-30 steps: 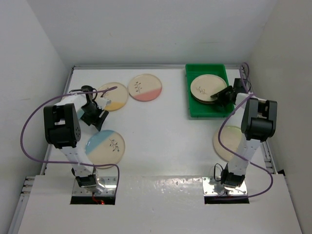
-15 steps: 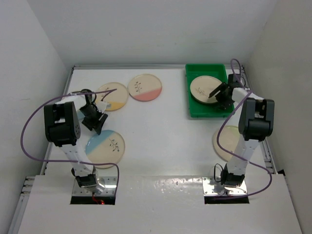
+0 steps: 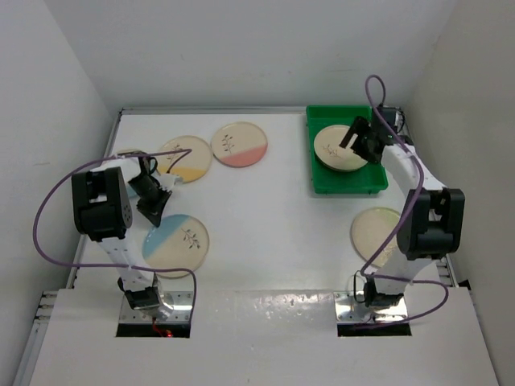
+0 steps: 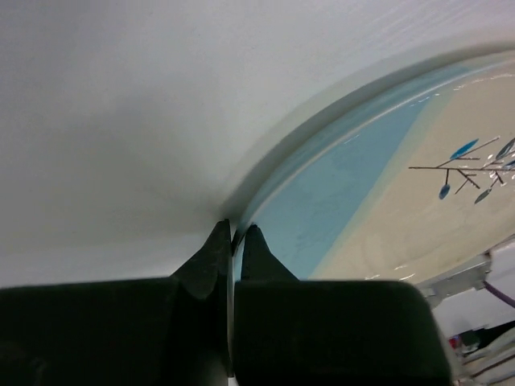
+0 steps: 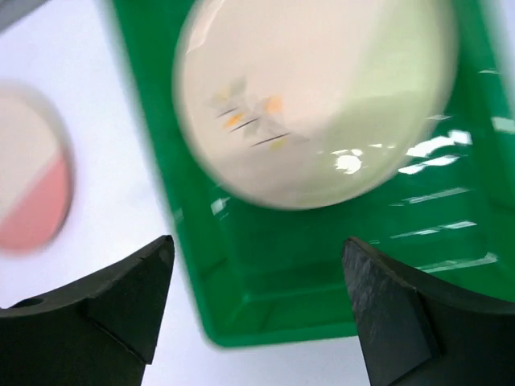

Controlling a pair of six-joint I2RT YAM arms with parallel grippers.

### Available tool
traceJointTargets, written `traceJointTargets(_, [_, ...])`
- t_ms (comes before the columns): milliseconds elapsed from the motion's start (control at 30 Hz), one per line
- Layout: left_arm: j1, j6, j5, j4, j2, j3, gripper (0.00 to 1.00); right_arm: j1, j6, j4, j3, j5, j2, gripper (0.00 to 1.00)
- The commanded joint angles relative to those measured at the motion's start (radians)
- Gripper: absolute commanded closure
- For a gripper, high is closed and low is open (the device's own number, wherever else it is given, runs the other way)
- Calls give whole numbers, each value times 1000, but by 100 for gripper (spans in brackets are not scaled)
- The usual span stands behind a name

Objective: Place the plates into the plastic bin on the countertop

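Observation:
A cream plate with a blue segment (image 3: 177,244) lies on the white countertop (image 3: 273,209) near my left arm. My left gripper (image 3: 153,211) is shut on its upper-left rim. In the left wrist view the black fingertips (image 4: 219,241) pinch the blue plate's (image 4: 378,193) thin edge. The green plastic bin (image 3: 323,183) stands at the back right with a cream plate (image 3: 336,150) inside. My right gripper (image 3: 360,141) hovers over it, open and holding nothing. In the right wrist view that gripper (image 5: 257,245) spans the bin's near wall (image 5: 322,322), below the plate (image 5: 322,96).
Four more plates lie on the countertop: a yellow-segment one (image 3: 188,159), a pink-segment one (image 3: 239,145), one partly hidden under the left arm and a pale greenish one (image 3: 372,233) beside the right arm. White walls close in the left, back and right sides. Purple cables loop off both arms.
My left gripper has come down and closed on the blue plate's rim. My right gripper has opened and pulled up and back, leaving its plate lying in the bin.

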Motion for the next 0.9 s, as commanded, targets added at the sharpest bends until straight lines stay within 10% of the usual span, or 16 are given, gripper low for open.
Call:
traceJointTargets(0, [5,-26,80,74,62,-23,100,101,-208,96,-40,-133,-88,16])
traceJointTargets(233, [-118,-82,299,151,-142,85,100,431,-377,44,-1,-670,94,10])
traceJointTargets(567, [-240,-92,322,185,-193,135,100,580,-166,209,189,-780,488,10])
traceJointTargets(667, [-251,-111,322,209,-193,126,100,594,-27,363,163,-896,530,16])
traceJointTargets(867, [-271,-111,302,243,-184,117,100,675,43,441,170,-967,598,64])
